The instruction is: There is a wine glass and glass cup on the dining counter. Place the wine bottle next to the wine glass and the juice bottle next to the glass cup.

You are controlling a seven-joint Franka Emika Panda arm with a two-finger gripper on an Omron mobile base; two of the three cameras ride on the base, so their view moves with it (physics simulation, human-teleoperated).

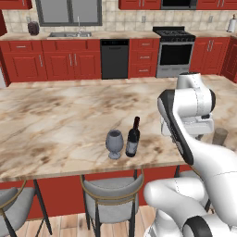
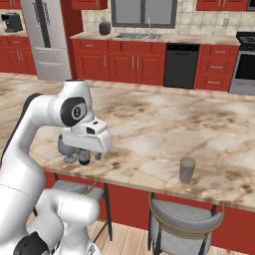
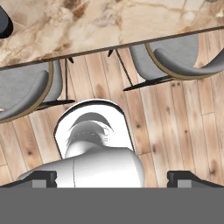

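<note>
Wine bottle (image 1: 133, 137) upright just beside wine glass (image 1: 114, 143); gripper (image 3: 112, 177) spread wide, empty.

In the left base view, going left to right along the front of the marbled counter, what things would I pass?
Clear greyish stemmed wine glass → slim dark wine bottle with a red neck capsule, close beside it → white robot arm → short clear straight-sided glass cup, partly behind the arm.
</note>
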